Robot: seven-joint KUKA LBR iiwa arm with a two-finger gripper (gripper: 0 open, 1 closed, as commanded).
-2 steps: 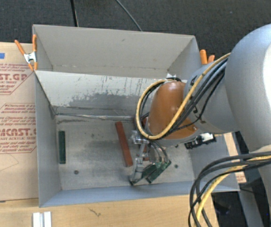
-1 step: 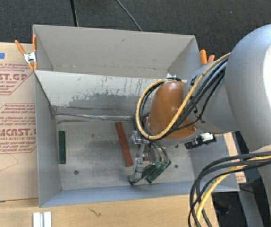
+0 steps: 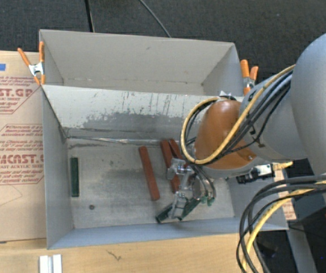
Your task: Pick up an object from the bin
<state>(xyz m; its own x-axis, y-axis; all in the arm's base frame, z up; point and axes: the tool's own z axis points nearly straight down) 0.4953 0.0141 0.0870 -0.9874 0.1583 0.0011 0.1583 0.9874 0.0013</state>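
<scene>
The gripper hangs low over the bin's front right corner, under the arm's orange cover. Its tip is on a dark green strip that lies slanted near the front wall, one end poking out to the left. Whether the claw is wide, narrow or closed on the strip cannot be told. Two brown sticks lie just behind the gripper, partly hidden by it. A longer brown stick lies mid-floor to its left. A green bar lies well apart by the left wall.
</scene>
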